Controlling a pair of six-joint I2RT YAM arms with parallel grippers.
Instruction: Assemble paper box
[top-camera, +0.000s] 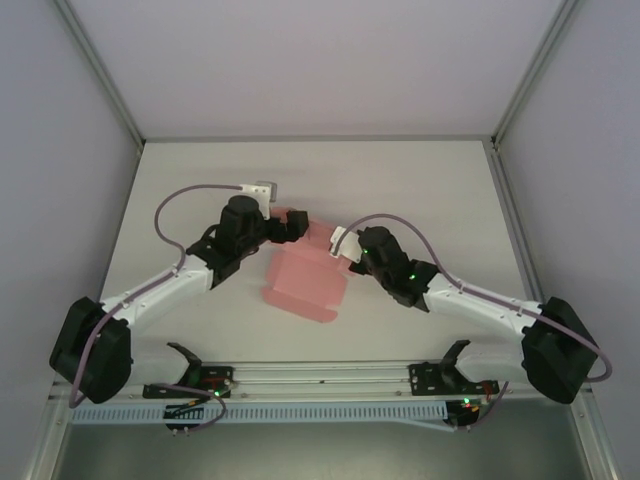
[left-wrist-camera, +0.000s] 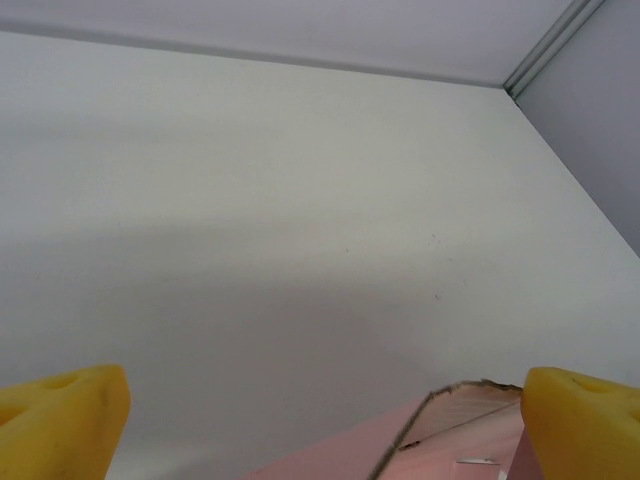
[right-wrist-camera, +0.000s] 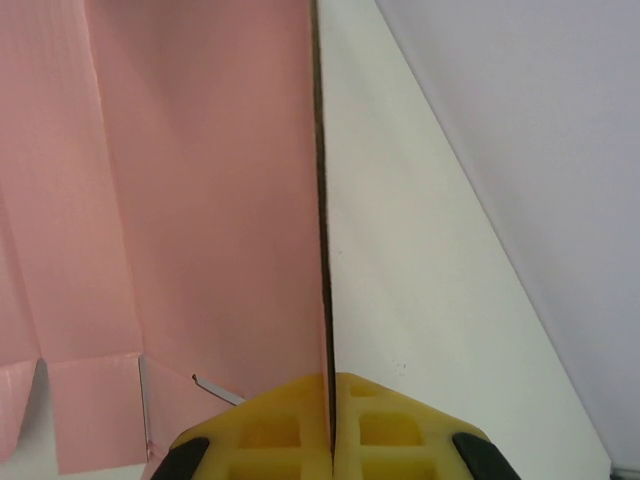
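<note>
At the middle of the tabletop (top-camera: 420, 180), the paper box (top-camera: 300, 285) is a partly folded pink sheet lying between the two arms, with its far end reaching both tools. The right tool (right-wrist-camera: 330, 405) is clamped on one panel, and the thin card runs edge-on between its closed yellow pads. The left tool (left-wrist-camera: 322, 430) is spread wide. A pink corner with a rough, frayed-looking edge sits low between its fingers, close to the right-hand one; whether it touches cannot be told. The main risk is probably the narrow grip on so thin a card: a pull or twist could slide the panel out, crease it off its fold line or tear the worn edge further. If the left tool closes off-centre, it may crush the corner rather than fold it. No brand, label or readable writing appears on the card, the tools or the tabletop.
</note>
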